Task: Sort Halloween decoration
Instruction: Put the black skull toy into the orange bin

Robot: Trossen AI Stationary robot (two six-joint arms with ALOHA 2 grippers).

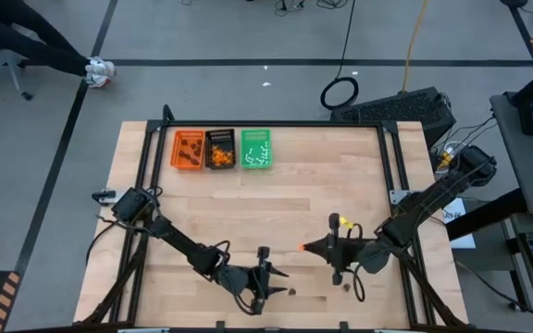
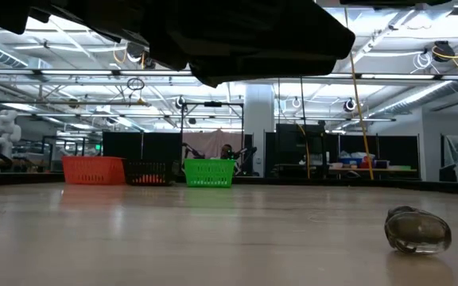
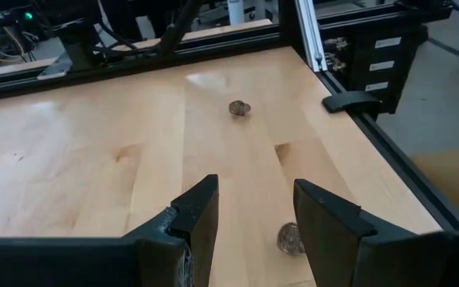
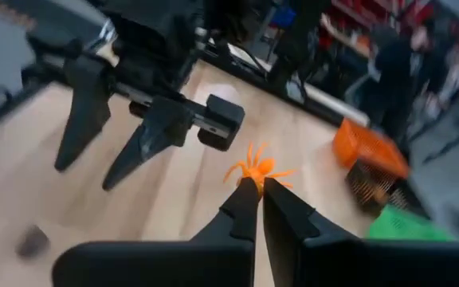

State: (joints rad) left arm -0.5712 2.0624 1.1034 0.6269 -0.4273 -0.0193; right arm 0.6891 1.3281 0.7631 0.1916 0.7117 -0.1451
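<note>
The right pincer, clamped on an orange spider, is lifting it clear for carrying to the trays, while the left pincer is hovering with fingers apart, a dark brown blob lying on the table below them.

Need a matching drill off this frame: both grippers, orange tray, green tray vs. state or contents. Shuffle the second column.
Things:
1. orange tray
2. green tray
3. left gripper
4. right gripper

States:
A. holds white sticks
B. shut on an orange trinket
C. holds dark pieces
D. open, low over a dark blob on the table

Pairs: 1-C, 2-A, 3-D, 4-B
</note>
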